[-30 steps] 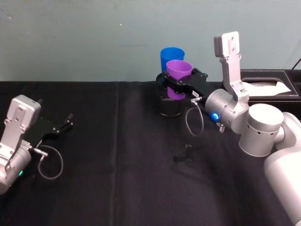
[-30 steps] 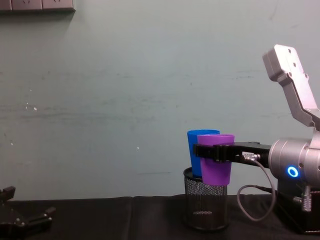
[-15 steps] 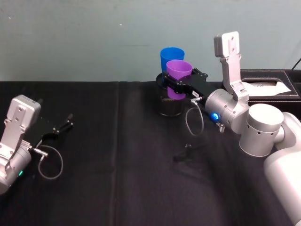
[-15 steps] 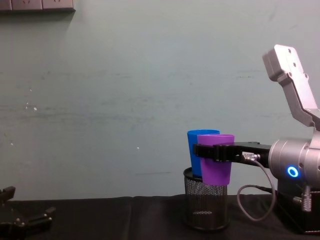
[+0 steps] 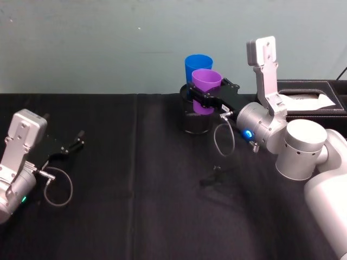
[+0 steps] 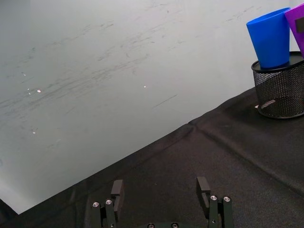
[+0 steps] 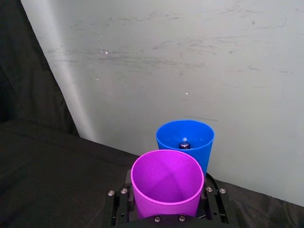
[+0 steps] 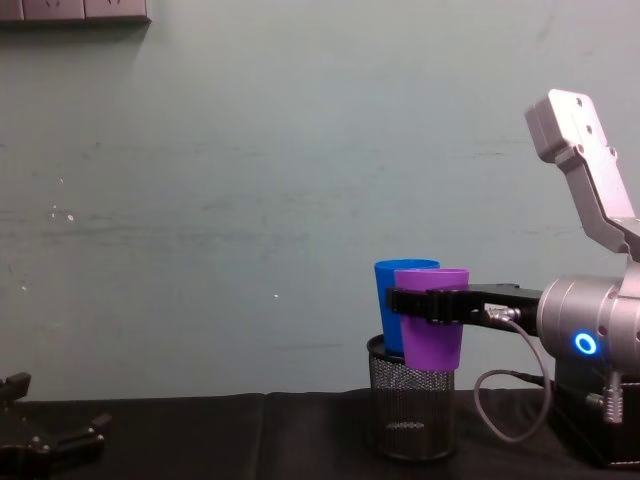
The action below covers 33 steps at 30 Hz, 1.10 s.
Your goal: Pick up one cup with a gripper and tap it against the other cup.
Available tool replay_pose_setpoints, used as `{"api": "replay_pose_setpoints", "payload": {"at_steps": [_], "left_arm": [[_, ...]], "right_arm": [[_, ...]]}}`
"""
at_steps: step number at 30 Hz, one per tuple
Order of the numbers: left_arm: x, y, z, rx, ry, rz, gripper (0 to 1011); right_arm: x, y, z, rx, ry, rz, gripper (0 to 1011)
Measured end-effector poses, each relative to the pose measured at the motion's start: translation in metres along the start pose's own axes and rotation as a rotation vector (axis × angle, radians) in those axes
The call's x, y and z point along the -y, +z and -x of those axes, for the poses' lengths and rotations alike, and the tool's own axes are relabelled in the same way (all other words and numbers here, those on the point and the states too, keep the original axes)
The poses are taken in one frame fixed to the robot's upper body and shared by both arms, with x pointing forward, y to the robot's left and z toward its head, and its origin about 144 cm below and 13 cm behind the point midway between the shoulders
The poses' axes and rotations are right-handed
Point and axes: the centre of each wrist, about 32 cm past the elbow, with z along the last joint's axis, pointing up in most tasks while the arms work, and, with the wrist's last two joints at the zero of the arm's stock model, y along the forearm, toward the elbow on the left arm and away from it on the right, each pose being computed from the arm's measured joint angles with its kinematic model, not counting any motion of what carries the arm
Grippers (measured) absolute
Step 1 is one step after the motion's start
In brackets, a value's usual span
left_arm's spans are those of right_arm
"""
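Observation:
My right gripper [image 5: 201, 97] [image 8: 428, 303] is shut on the purple cup [image 5: 206, 84] [image 8: 433, 330] [image 7: 167, 184], holding it upright in the air. The purple cup stands right in front of the blue cup [image 5: 196, 65] [image 8: 392, 300] [image 7: 185, 139] [image 6: 270, 36]; I cannot tell whether they touch. The blue cup sits in a black wire-mesh holder [image 5: 196, 122] [image 8: 410, 410] [image 6: 280, 90] at the back of the table. My left gripper [image 5: 77, 141] [image 6: 161, 194] rests open at the table's left side, parked.
A black cloth covers the table [image 5: 135, 179]. A black box with white tissue [image 5: 309, 100] stands at the back right behind my right arm. A small black clamp [image 5: 212, 176] lies on the cloth in front of the holder. A pale wall [image 8: 250, 200] rises behind.

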Motion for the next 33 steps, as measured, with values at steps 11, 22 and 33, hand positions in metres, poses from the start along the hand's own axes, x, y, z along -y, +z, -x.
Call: {"api": "replay_pose_setpoints", "payload": {"at_steps": [11, 22, 33], "left_arm": [[0.0, 0.0, 0.0, 0.0, 0.0, 0.0, 1000], [0.0, 0.0, 0.0, 0.0, 0.0, 0.0, 1000], [0.0, 0.0, 0.0, 0.0, 0.0, 0.0, 1000]], "right_arm": [[0.0, 0.0, 0.0, 0.0, 0.0, 0.0, 731], [0.032, -0.009, 0.018, 0.02, 0.017, 0.019, 731], [0.063, -0.05, 0.035, 0.077, 0.035, -0.114, 731]]}}
